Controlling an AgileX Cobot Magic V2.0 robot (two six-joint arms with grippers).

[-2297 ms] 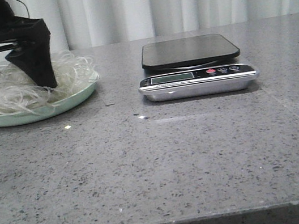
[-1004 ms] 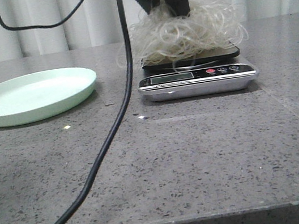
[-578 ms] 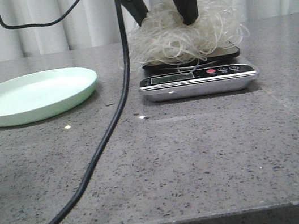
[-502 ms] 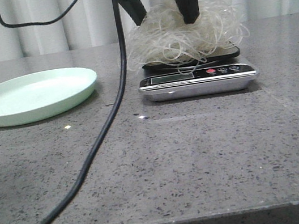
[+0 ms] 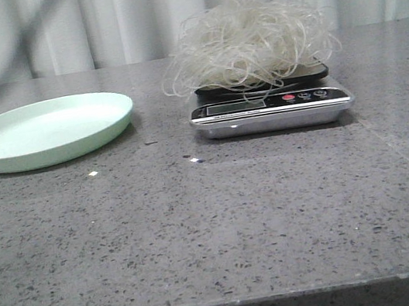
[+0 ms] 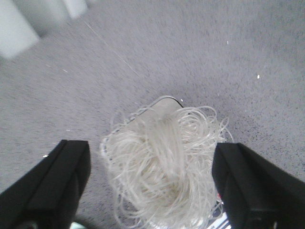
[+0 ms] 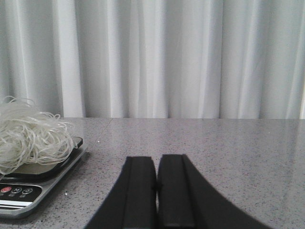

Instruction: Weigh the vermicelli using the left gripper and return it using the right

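The vermicelli (image 5: 249, 42), a fluffy whitish tangle of thin strands, rests on the black pan of the digital scale (image 5: 271, 108) at the back middle of the table. The left wrist view looks down on the vermicelli (image 6: 167, 162) from above, with my left gripper (image 6: 153, 167) wide open and its black fingers (image 6: 57, 181) well apart on either side, touching nothing. My right gripper (image 7: 157, 164) is shut and empty, facing the back curtains, with the scale and vermicelli (image 7: 28, 133) ahead at the left of its view. Neither gripper shows in the front view.
An empty pale green plate (image 5: 44, 133) sits at the back left of the grey speckled table. White curtains hang behind the table. A blurred dark cable streak crosses the front view's upper left corner.
The left gripper carried the vermicelli from the green plate to the scale, opened and let it go, then rose out of the front view, its cable still crossing the upper left.
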